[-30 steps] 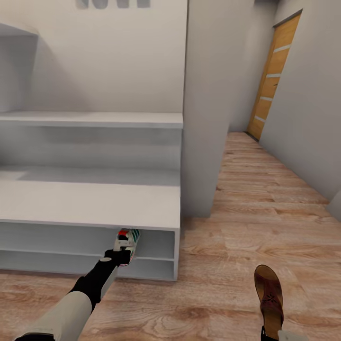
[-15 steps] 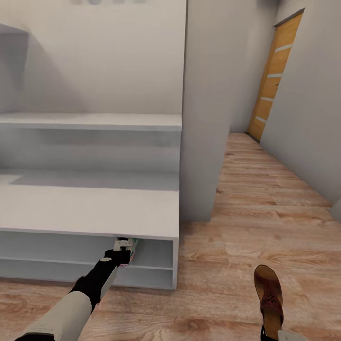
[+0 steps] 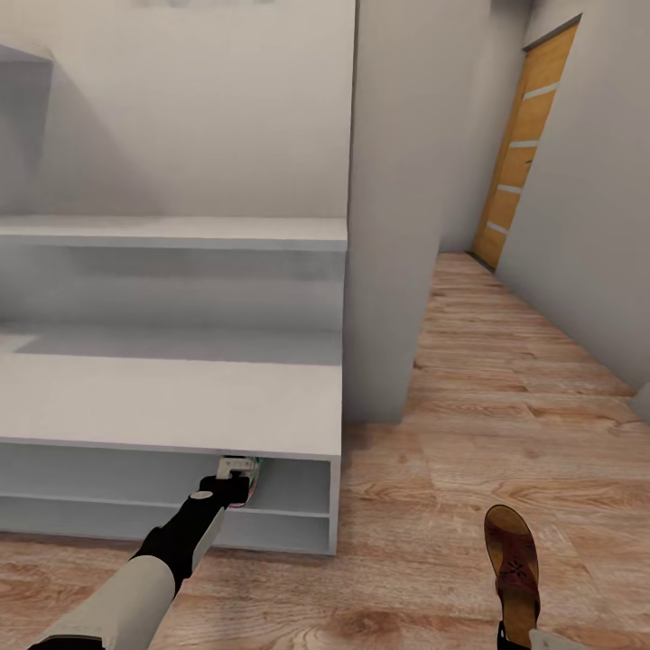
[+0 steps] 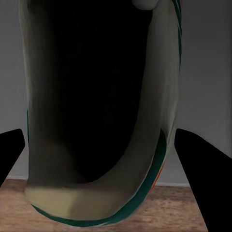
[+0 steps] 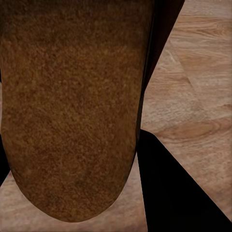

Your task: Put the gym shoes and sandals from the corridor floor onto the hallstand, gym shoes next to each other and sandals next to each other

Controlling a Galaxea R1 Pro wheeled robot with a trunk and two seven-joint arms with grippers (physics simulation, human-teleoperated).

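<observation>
We found the left arm extended toward the hallstand (image 3: 181,397), with the left gripper (image 3: 233,485) at the mouth of the upper of its two low open shelves, near the right end. A gym shoe (image 3: 242,467) sat in that gripper, most of it under the bench top and inside the shelf opening. In the left wrist view the gym shoe (image 4: 96,121) hung between the two dark fingers (image 4: 203,164), heel opening toward the camera; the fingers flanked the heel closely, and we judged them clamped on it.

At the lower right of the head view a sandal (image 3: 512,564) lay lengthwise above the corridor floor (image 3: 506,379), its heel end at the right gripper (image 3: 513,639). The right wrist view showed the sandal's footbed (image 5: 72,106) very close, with a dark finger (image 5: 169,188) beside it. We judged this gripper pinching the sandal's heel.

A wooden door (image 3: 524,153) stood at the far end of the corridor.
</observation>
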